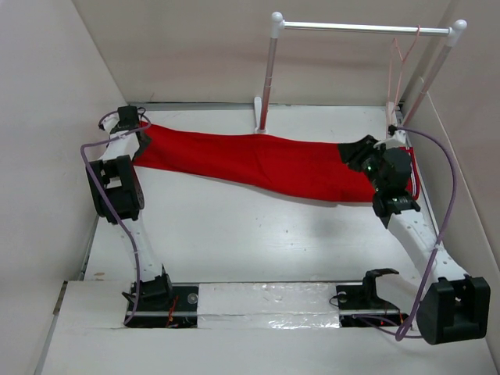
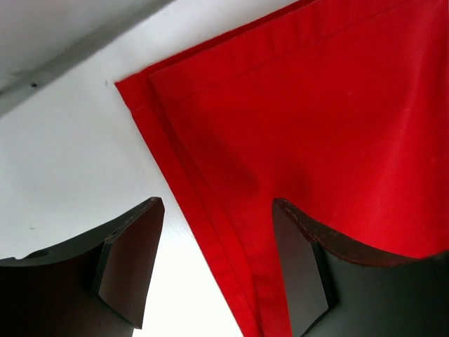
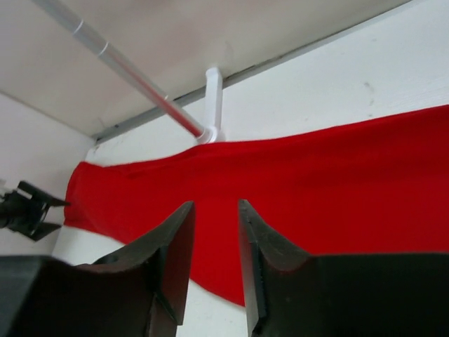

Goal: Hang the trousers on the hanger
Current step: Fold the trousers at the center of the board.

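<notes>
Overhead and wrist views of a 2-arm rig at a white tabletop (image 1: 234, 234).

The trousers (image 1: 266, 164) lie flat on the tabletop as a long red band. They run from the far-left corner, by the left pincer (image 1: 129, 119), to the right side, under the right pincer (image 1: 358, 152). The band passes just in front of the foot of the left post of the rack (image 1: 268, 70). The hanger (image 1: 397, 55) hangs from the right end of the rack's silver bar (image 1: 367, 29), above the right end of the cloth. It is apart from both pincers.

Left wrist view: the left pincer (image 2: 216, 210) stands wide open over a hemmed corner of the trousers (image 2: 337, 126). The cloth's folded edge runs between the 2 fingers (image 2: 130, 267). The right-hand finger lies over red cloth and the left-hand finger over bare tabletop (image 2: 70, 161). No clamping is visible.

Right wrist view: the right pincer (image 3: 217, 210) has its jaws parted by a narrow gap. The surface of the trousers (image 3: 316, 182) and some white tabletop show through the gap, and nothing is seen pinched. The rack's bar (image 3: 140, 81) and a post foot (image 3: 214, 98) stand just beyond the cloth's far edge.
</notes>
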Robot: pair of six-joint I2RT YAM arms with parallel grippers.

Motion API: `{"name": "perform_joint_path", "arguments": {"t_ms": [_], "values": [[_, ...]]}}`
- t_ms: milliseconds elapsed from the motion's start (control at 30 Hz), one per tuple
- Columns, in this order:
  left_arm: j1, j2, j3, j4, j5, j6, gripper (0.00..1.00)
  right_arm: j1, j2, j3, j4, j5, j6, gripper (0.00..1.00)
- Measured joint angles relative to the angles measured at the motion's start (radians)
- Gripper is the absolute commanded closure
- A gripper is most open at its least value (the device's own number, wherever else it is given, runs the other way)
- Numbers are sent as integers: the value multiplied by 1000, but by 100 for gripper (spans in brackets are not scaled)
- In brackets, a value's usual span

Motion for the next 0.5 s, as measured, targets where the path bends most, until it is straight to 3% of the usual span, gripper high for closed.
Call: {"name": "perform_joint_path", "arguments": {"t_ms": [433,500], "values": [[42,68,-6,18,72,-82,42,87,42,15,-30,4,-64,60],[42,84,19,10,75,-86,48,89,34,15,-30,8,-65,60]]}}
